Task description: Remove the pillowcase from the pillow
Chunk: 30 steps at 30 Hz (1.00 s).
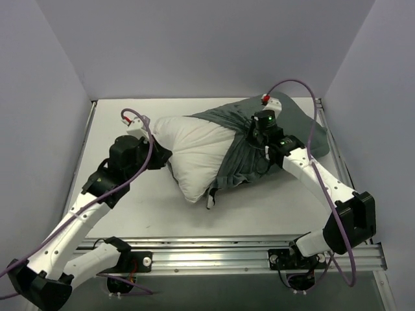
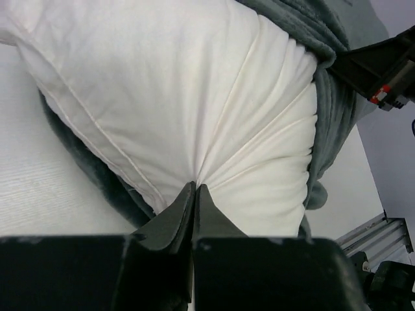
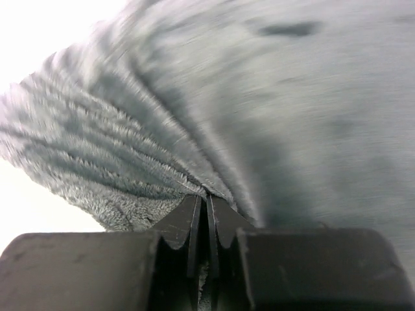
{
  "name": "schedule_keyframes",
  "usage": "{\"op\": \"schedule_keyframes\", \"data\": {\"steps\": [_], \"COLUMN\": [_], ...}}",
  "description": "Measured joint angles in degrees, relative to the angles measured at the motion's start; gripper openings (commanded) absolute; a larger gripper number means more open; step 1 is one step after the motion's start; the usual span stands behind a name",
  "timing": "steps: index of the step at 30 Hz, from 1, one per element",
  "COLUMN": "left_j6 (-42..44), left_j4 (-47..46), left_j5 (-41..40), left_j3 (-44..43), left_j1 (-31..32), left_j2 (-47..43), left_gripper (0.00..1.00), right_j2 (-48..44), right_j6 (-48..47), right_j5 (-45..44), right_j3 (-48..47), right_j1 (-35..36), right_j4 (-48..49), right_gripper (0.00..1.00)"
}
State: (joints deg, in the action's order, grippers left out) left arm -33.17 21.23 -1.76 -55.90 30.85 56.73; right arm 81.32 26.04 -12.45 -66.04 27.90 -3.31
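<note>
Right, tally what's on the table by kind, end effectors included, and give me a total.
white pillow: 1
grey-green pillowcase: 1
end effectors: 2 (left end effector shut on pillow, right end effector shut on pillowcase)
total: 4

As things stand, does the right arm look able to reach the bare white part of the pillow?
Probably yes, once it lets go: the right tool is shut on the bunched pillowcase, and the bare pillow lies just beside it, with nothing between.

and we're in a robot lab test cell here: bare white table (image 1: pixel 149 214), boxed in by plain grey walls (image 1: pixel 194 45), aluminium rail (image 1: pixel 214 251) bolted along the front, purple cables (image 1: pixel 295 80) looping.
</note>
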Motion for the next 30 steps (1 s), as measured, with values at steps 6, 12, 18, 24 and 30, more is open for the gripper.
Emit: {"op": "schedule_keyframes", "data": {"steps": [6,12,18,24,30], "left_j6": [4.3,6.2,1.0,-5.8,-11.5], "left_j4": [10.8,12.5,7.3,-0.1,-15.7], "left_j5": [-9.5,-9.6,4.4,11.4,13.0], "left_j3": [-9.6,-13.5,1.0,5.8,5.0], "left_j1": [-8.9,-11.2,-11.2,-10.9,-7.7], "left_j2": [-9.3,-16.0,-13.9,-4.0,10.8], "left_gripper": [0.02,0.02,0.85,0.94,0.94], "right_j2": [1.5,1.2,-1.8,-4.1,-4.7], "right_j6": [5.0,4.6,0.4,-1.8,-4.6], "right_j5": [1.0,-0.5,6.2,12.8,15.1], "right_j3": [-0.7,0.5,3.8,6.6,7.1], "right_j1": [-14.5,-27.0,-19.6,-14.4,-9.0], "right_j4": [-2.3,-2.0,1.2,3.8,4.4], "right_gripper": [0.00,0.00,0.00,0.00,0.00]}}
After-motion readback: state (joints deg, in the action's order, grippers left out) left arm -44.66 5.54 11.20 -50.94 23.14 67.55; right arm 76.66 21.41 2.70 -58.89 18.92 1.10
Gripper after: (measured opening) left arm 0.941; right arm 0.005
